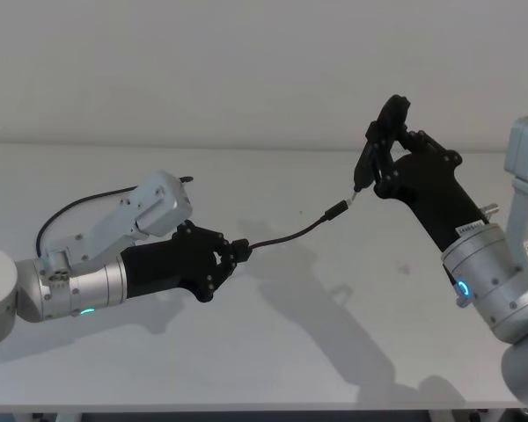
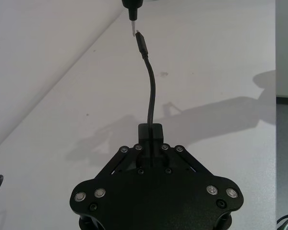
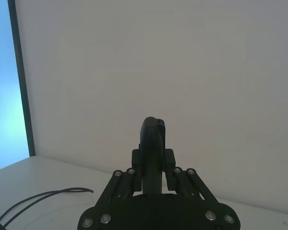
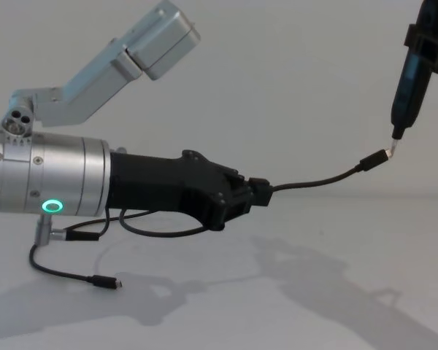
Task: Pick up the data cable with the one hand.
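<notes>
The data cable (image 1: 290, 236) is held clear of the white table (image 1: 273, 352), its long axis running roughly level from the left gripper (image 1: 238, 250) toward the right gripper (image 1: 370, 167). Its black cord (image 4: 258, 191) is pinched between the left gripper's two black fingers, which are closed narrowly on it, so this part sits directly in the jaws. The cord leaves the fingertips, sags slightly, then curves upward to the small plug (image 1: 337, 210), which points away from the left gripper and up. In the chest view the small plug's tip is seen at, or just short of, the thin metal tip of a dark slim tool (image 4: 407, 84); contact cannot be told. That tool is clamped upright in the right gripper, whose fingers are closed on it, raised above the table and well apart from the left gripper. A second thin black wire (image 4: 73, 273) lies on the table below the left arm, its small plug resting near the left gripper's shadow.
</notes>
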